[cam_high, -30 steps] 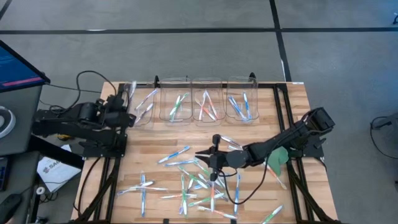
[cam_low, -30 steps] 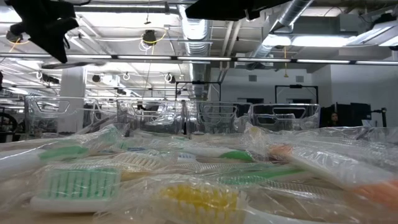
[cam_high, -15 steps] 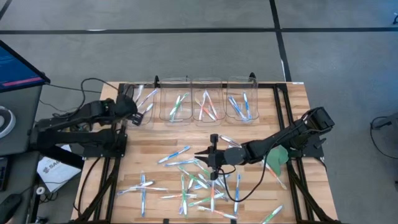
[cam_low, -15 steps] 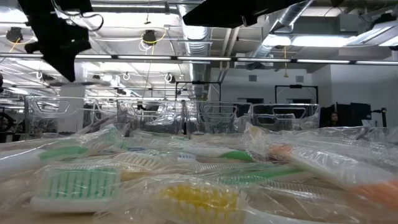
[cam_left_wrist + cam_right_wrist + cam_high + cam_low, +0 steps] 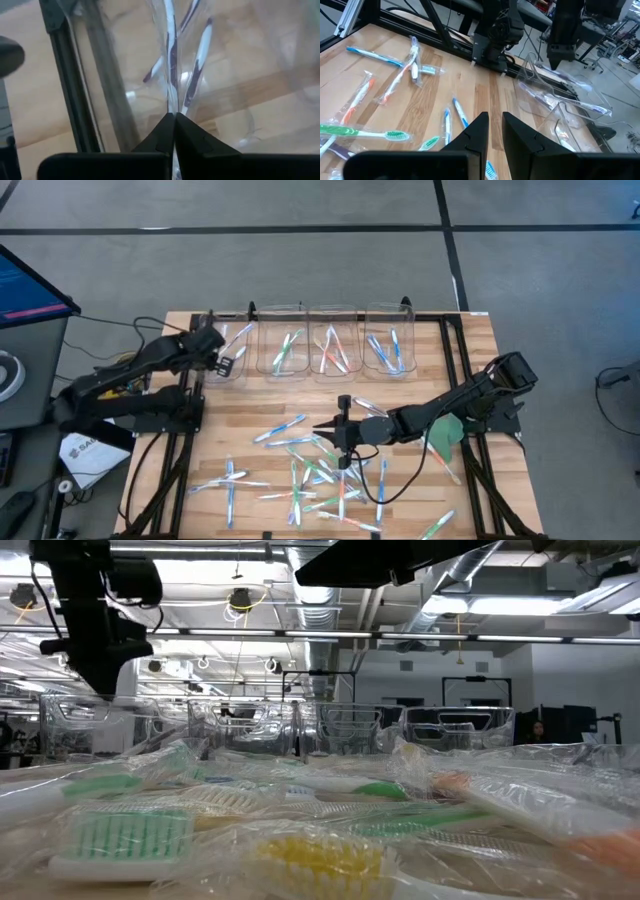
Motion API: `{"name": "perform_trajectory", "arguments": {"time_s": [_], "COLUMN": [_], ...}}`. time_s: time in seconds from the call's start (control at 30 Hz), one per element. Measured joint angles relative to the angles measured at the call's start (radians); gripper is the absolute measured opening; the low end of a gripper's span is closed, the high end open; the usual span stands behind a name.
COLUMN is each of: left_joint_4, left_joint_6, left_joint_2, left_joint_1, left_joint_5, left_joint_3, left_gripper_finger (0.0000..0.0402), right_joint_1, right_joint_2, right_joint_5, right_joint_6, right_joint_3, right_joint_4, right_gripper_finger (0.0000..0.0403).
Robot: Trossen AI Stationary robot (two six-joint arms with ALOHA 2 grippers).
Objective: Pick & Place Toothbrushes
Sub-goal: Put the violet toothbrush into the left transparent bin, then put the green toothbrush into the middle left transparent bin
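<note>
Although the low view fills with wrapped toothbrushes (image 5: 300, 840) right at the lens, I can see the left gripper's fingers in it, at the bottom of the left arm's dark body at upper left, and the right arm's underside cuts across the top edge. From above, the left gripper (image 5: 222, 352) sits over the leftmost clear bin (image 5: 228, 343) at the table's far edge, and the bin's walls blur what lies inside. My left wrist camera settles it: the two dark fingers (image 5: 162, 136) meet tip to tip, closed, and a thin clear wrapper seems to run up from between them, though I cannot tell whether it is pinched or just lying behind. Purple-handled toothbrushes (image 5: 171, 47) lie in the bin just beyond those tips, seen through the plastic.

The right gripper (image 5: 341, 432) hangs over the scattered pile near the middle of the wooden table (image 5: 470, 500). In its wrist view the fingers (image 5: 475, 131) stand with a narrow gap between them, and I see nothing held there. Loose brushes lie spread on the boards ahead of it, blue, orange and green.

Three more clear bins (image 5: 335, 340) stand in the row, each with brushes inside. A flat green piece (image 5: 446, 434) is partly covered by the right arm.
</note>
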Motion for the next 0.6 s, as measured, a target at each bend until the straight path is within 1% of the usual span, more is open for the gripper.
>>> {"name": "perform_trajectory", "arguments": {"time_s": [0.13, 0.4, 0.5, 0.6], "left_joint_4": [0.013, 0.018, 0.025, 0.029], "left_joint_6": [0.0, 0.001, 0.017, 0.047], "left_joint_2": [0.037, 0.071, 0.058, 0.026], "left_joint_1": [0.005, 0.005, -0.002, -0.031], "left_joint_5": [0.017, 0.018, 0.03, 0.05], "left_joint_3": [-0.009, -0.009, -0.009, 0.011], "left_gripper_finger": [0.003, 0.0106, 0.0119, 0.0121], "right_joint_1": [0.0, 0.0, 0.0, 0.0], "right_joint_2": [0.0, 0.0, 0.0, 0.0], "right_joint_5": [0.0, 0.0, 0.0, 0.0], "right_joint_6": [0.0, 0.0, 0.0, -0.015], "right_joint_3": [0.0, 0.0, 0.0, 0.0], "right_joint_4": [0.0, -0.007, -0.016, -0.017], "right_gripper_finger": [0.0048, 0.0048, 0.0048, 0.0048]}}
